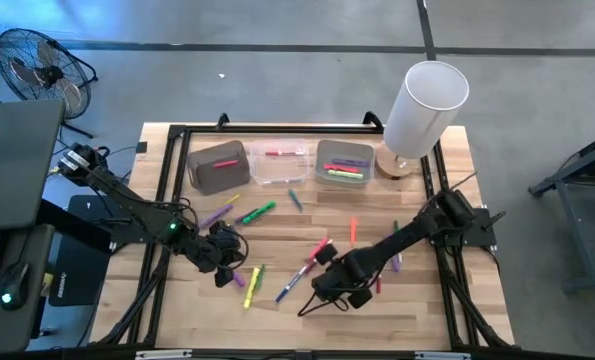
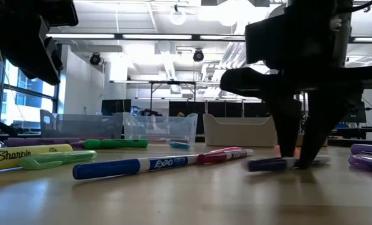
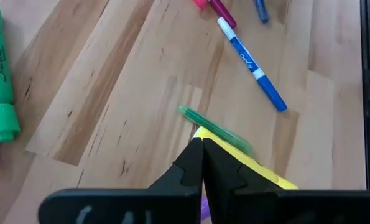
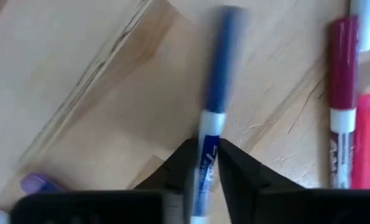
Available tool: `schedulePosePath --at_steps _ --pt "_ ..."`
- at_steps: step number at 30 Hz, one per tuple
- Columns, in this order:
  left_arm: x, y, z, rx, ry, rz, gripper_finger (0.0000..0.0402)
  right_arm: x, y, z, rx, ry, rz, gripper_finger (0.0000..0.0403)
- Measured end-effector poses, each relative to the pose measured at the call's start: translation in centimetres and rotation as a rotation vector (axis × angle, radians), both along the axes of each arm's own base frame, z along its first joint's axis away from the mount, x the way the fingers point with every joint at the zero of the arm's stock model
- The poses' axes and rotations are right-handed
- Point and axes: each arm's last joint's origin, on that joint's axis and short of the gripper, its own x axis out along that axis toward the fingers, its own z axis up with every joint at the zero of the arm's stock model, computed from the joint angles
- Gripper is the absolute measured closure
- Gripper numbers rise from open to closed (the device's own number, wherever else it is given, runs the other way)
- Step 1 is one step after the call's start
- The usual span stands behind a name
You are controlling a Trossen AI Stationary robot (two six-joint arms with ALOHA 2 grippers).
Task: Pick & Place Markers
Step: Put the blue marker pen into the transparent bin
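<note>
Several markers lie scattered flat on the wooden table [image 1: 277, 330]: green [image 1: 258, 212], pink [image 1: 322, 246], orange [image 1: 353, 230], yellow [image 1: 256, 272], a blue one [image 2: 120, 167]. My right gripper [image 1: 327, 287] is near the table's front middle, closing on a blue-capped, white-barrelled marker [image 4: 219, 74]. My left gripper [image 1: 223, 268] is low over the table left of it. Its fingers [image 3: 202, 144] are shut, with a yellow marker [image 3: 250, 167] and a thin, blurred green pen [image 3: 216, 127] just beyond the tips. I cannot tell whether they touch either one. My right gripper is closing on the marker's white barrel [image 4: 208, 134] just behind the blue cap, one finger on each side. The fingers [image 2: 290, 140] come from above, pointing down, across the marker. The marker [image 2: 279, 164] lies level at the table top; I cannot tell whether it is lifted clear.
Along the far side stand a grey bin [image 1: 220, 165], a clear bin [image 1: 282, 163] and a second grey bin [image 1: 344, 163] with markers inside. A tall white cylinder [image 1: 424, 105] stands at the far right corner. Black frame rails [image 1: 167, 190] run along the table's edges.
</note>
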Motion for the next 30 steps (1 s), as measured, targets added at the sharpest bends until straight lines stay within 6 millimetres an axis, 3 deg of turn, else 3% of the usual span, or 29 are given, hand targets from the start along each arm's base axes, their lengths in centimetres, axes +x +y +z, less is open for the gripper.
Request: schedulePosePath --at_steps 3,11,17,22,26,30 --pt "0.0 0.0 0.0 0.000 0.001 0.000 0.0401 0.3 -0.5 0.0 0.041 -0.002 -0.115 0.0382" --pt "0.0 -0.1 0.0 -0.032 0.019 -0.030 0.0401 0.9 -2.1 1.9 0.097 -0.055 -0.353 0.0386" --pt "0.2 0.1 0.2 0.026 -0.042 0.041 0.0393 1.3 -4.5 8.6 0.137 -0.287 -0.500 0.0386" --pt "0.3 0.3 0.3 0.088 -0.078 0.092 0.0340 1.9 -8.1 14.3 0.136 -0.485 -0.577 0.0386" --pt "0.3 0.5 0.3 0.133 -0.090 0.108 0.0287 3.4 -11.9 16.7 0.095 -0.569 -0.578 0.0386" --pt "0.2 0.7 0.3 0.158 -0.107 0.167 0.0264 5.6 -16.1 18.2 0.055 -0.655 -0.576 0.0386"
